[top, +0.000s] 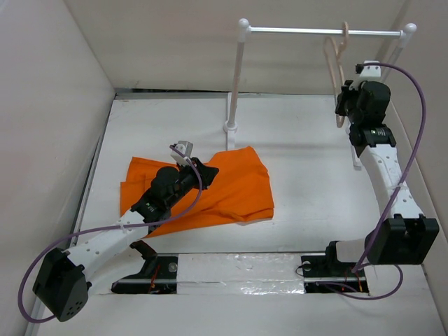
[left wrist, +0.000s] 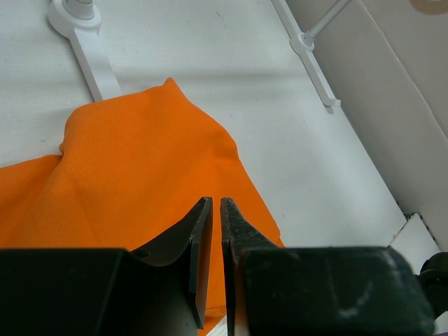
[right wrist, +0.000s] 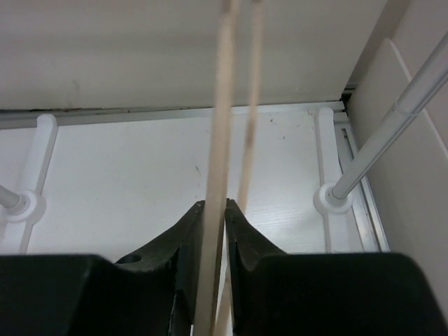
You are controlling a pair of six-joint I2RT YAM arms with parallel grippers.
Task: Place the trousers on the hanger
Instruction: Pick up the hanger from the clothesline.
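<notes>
- Left claw (left wrist: 215, 203): closest to my wrist camera, its two fingers are drawn almost together with only a thin slit between them. I see no cloth pinched in the slit, so I judge it empty. It hovers high over the trousers (left wrist: 140, 161), pointing nearly level above their far part.
- The trousers lie in a loose, folded heap on the worktop (left wrist: 315, 168), left of centre and well apart from the hanger. One corner reaches toward the foot of the rack's left post.
- Right claw (right wrist: 215, 204): clamped tight on a thin beige bar of the hanger (right wrist: 222, 105), which runs up between the fingers. I take this as steadying the hanger so it won't swing when cloth is fed through.
- The hanger hangs by its hook from the metal rod of the white rack (top: 322, 30), at the far right.
- Hard to make out:
  - my left arm covers the middle of the trousers from above, so I cannot separate the legs or find the waist button;
  - the hanger's lower bar is hidden behind the right claw.
</notes>
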